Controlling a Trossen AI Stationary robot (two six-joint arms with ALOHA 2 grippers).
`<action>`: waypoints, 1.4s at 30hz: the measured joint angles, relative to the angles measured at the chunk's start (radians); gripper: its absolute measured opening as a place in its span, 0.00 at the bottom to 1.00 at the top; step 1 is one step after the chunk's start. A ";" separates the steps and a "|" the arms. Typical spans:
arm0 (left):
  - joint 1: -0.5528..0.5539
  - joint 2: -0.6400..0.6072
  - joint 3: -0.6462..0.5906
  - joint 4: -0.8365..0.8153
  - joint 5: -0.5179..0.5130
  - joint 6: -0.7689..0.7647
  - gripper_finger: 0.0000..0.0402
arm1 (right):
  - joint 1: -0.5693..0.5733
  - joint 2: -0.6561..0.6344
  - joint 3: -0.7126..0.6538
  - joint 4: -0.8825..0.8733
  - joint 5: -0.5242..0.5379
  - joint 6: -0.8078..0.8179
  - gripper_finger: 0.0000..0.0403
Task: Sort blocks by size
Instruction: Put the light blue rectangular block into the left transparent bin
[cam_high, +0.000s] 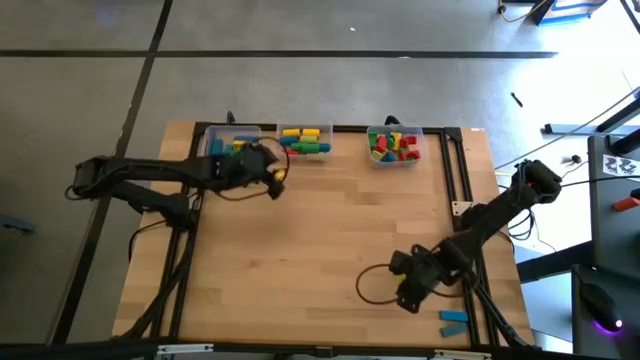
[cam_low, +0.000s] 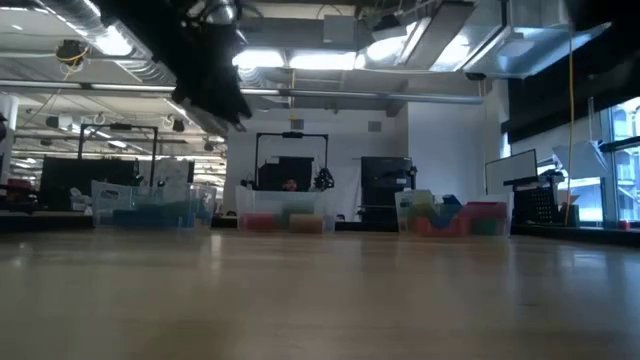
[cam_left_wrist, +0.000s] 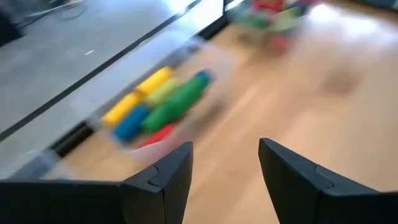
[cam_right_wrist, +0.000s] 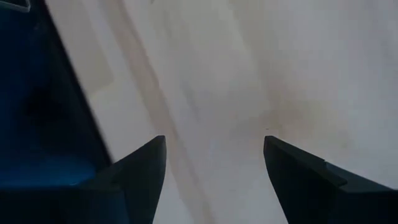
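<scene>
At the table's far edge, the left gripper (cam_high: 277, 180) hovers with jaws apart and empty beside three clear bins (cam_high: 394, 158) holding the blocks (cam_high: 305, 140). A careless swing could clip a bin wall. The right gripper (cam_high: 410, 297) moves, partly open, near two stray blue blocks (cam_high: 453, 321)

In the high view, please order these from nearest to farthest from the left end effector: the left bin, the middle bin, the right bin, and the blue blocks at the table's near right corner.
From the left end effector:
1. Left bin, at the far edge, partly under the arm.
2. Middle bin, far edge; too close to the left bin to rank surely.
3. Right bin, far edge, farther right.
4. Blue blocks, near right corner.
</scene>
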 joint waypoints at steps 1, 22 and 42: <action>-0.031 0.000 -0.002 0.025 0.000 -0.011 0.45 | 0.011 0.000 0.000 0.000 -0.022 0.035 0.66; -0.327 0.001 -0.054 0.235 -0.003 0.044 0.45 | 0.294 0.102 0.002 -0.062 -0.290 0.482 0.66; -0.331 0.001 -0.054 0.251 -0.003 0.056 0.45 | 0.419 0.294 0.000 -0.119 -0.279 0.404 0.66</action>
